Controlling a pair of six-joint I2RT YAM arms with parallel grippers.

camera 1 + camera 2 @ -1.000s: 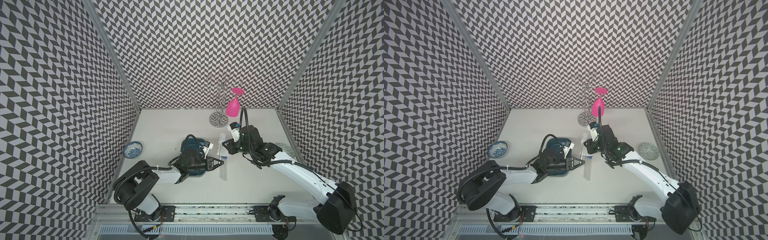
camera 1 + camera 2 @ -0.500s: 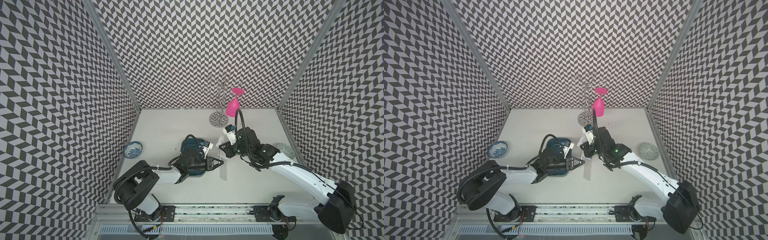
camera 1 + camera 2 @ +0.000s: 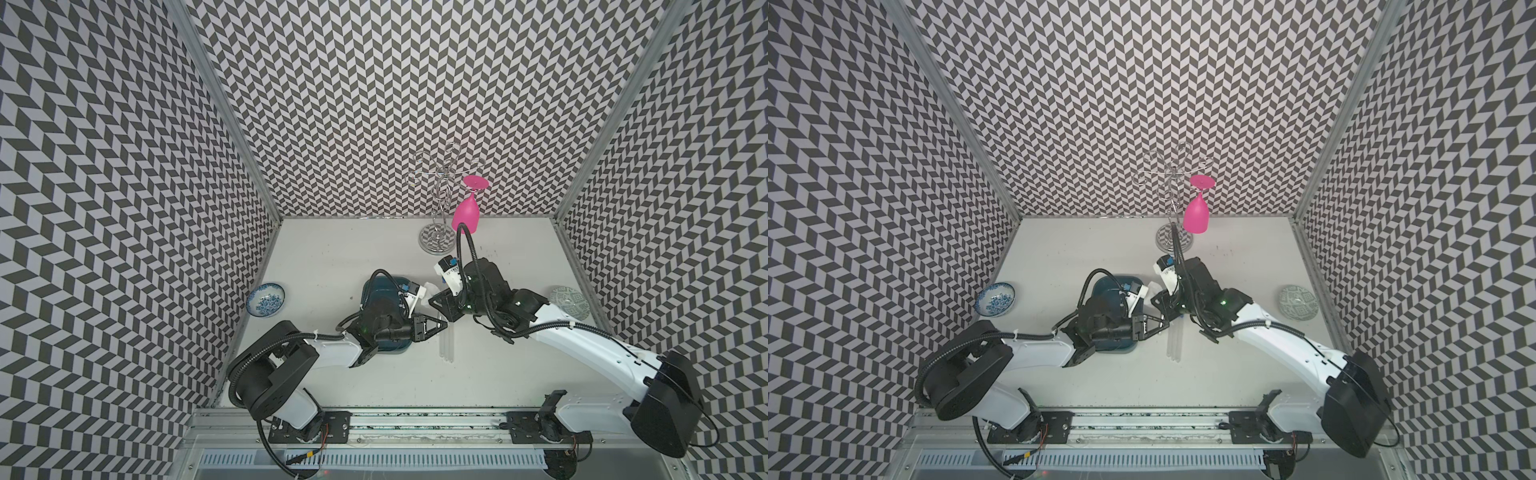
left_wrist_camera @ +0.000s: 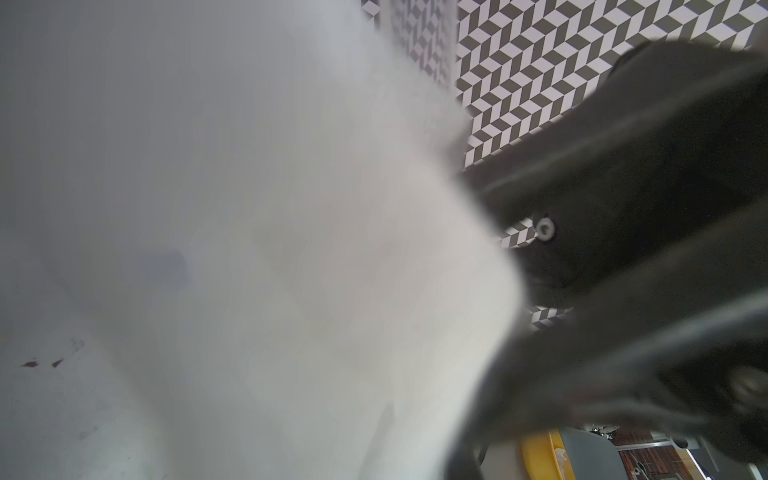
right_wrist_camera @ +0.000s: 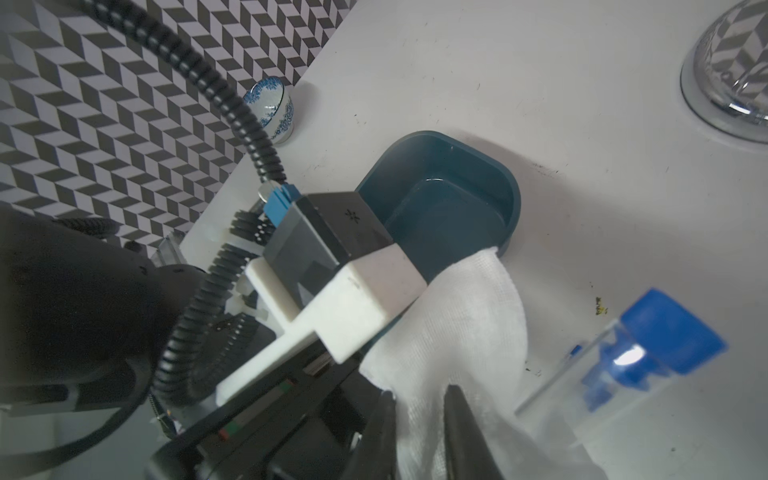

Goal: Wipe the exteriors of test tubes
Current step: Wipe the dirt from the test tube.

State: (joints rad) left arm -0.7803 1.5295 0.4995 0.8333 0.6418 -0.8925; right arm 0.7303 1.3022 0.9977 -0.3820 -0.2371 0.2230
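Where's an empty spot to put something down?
Bare patches: between the blue bowl and the wire rack at the back, and in front of the test tubes by the rail. Crowded: the middle, with teal tray, cloth, left arm and right arm.

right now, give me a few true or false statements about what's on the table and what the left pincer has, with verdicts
1. The left pincer is shut on a test tube. True.
2. Clear test tubes lie on the table, to the right of the teal tray. True.
3. The pink glass stands upright on the table. False: it hangs upside down from the chrome rack.
4. The blue-and-white bowl sits beside the rack. False: it is over by the left wall, far from it.
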